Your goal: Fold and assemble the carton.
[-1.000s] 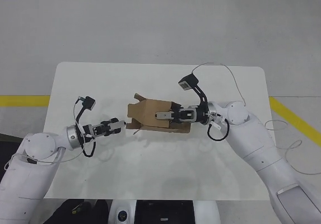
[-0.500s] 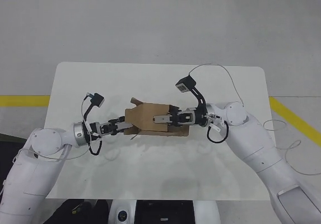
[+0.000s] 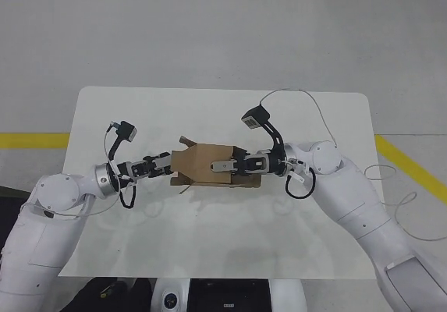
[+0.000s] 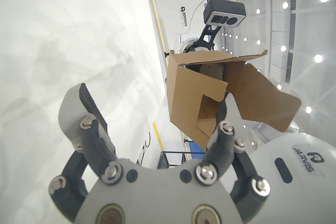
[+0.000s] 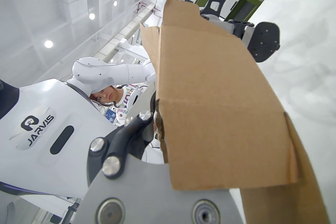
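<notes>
A brown carton [image 3: 205,164] lies on its side above the middle of the white table [image 3: 129,242], with loose flaps at both ends. My right gripper [image 3: 225,165] is shut on the carton's wall; one finger [image 5: 141,122] shows beside the cardboard [image 5: 215,109] and the other is hidden behind it. My left gripper [image 3: 164,166] is open at the carton's opposite, open end. One of its fingers [image 4: 223,117] touches the edge of a flap of the carton [image 4: 189,96], and the other finger [image 4: 89,107] stands clear over the table.
The white table's bare top [image 4: 65,25] spreads around the carton on all sides. Yellow floor tape [image 3: 20,140] runs past both table ends. The right arm's wrist camera [image 4: 224,16] sticks up behind the carton.
My left gripper has moved up slightly at the carton's open end. The right gripper has shifted the carton slightly left, toward it.
</notes>
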